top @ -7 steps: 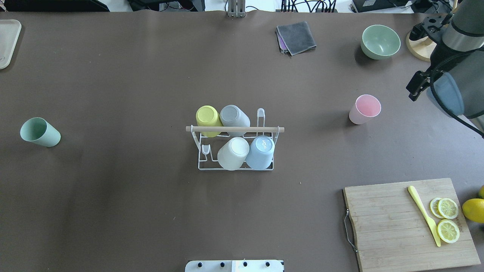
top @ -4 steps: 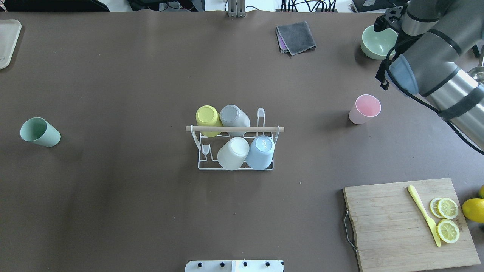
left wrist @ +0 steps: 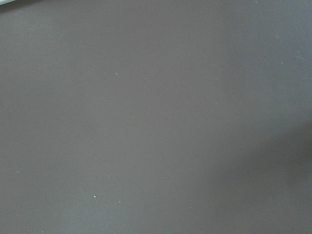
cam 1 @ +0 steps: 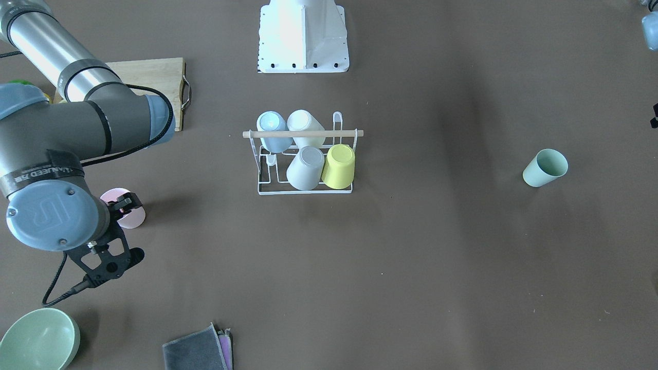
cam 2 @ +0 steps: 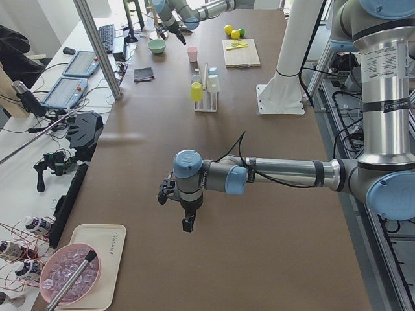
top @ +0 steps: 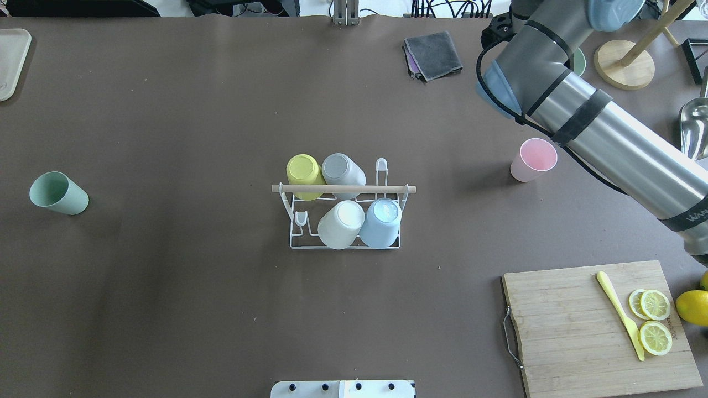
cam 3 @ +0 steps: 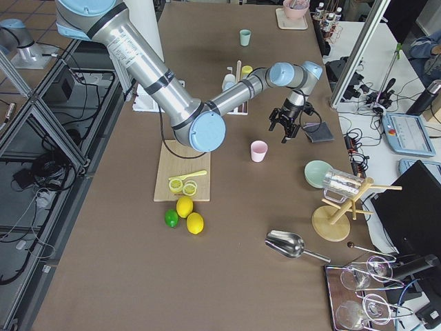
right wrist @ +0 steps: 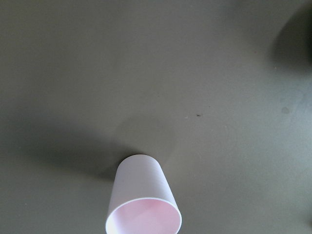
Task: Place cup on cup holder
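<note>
Overhead exterior view hides the right gripper [cam 3: 282, 129] behind its arm [top: 597, 127]; facing the robot, only a dark tip shows beside the upright pink cup [top: 534, 159], spread unreadable. The left gripper [cam 2: 185, 210] is seen, but its spread cannot be told. Mid-table stands the cup holder [top: 344, 210], two prongs [top: 300, 218] free, open table [top: 221, 110] between holder and cup

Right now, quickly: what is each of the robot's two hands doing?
Left fingers: spread cannot be told, holding nothing.
Right fingers: open, holding nothing, near the pink cup.
</note>
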Controlling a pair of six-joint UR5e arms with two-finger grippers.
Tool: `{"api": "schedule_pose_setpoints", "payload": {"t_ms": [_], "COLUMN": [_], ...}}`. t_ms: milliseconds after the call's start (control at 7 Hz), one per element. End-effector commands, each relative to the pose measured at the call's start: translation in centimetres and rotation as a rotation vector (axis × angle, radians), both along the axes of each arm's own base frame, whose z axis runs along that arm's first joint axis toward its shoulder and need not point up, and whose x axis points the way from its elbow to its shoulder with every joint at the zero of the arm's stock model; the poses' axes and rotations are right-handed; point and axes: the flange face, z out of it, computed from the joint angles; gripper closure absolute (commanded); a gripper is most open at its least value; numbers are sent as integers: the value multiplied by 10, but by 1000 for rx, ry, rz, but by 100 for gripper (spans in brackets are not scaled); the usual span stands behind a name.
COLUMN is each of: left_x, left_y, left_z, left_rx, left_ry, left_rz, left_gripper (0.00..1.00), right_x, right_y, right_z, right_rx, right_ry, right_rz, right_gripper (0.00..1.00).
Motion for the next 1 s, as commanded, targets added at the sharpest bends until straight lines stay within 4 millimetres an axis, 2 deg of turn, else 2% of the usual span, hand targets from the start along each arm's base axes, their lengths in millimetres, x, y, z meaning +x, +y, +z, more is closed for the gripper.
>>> {"api": "schedule_pose_setpoints", "payload": {"t_ms": [0,143,286,429,571,714,857], "left_x": [1,4,6,13,20,28,57], "left_y": [-2,-8,-30,-71,-107,-135,-138], "left_z": [1,-9,-27,-60,-91,-110,-108], "left_rx": [-4,11,-23,-94,-145,-169,-181], "left_ry": [3,10,7,-2,-10,-15,-23], "left_rz": [2,4,4,7,9,13,59], "left_gripper": [2,2,2,2,2,2,2], "right_x": [-45,-67,-76,-95,-101,-115,-115], "right_y": [18,18,21,32,36,38,38], "right_z": [-9,-8,3,15,28,34,35], "right_rx": [32,33,25,51,59,75,81], "right_ry": [73,107,122,172,200,242,239], "right_rz": [-131,-199,-255,-345,-422,-502,-530], "right_gripper": [1,1,1,1,1,1,1]}}
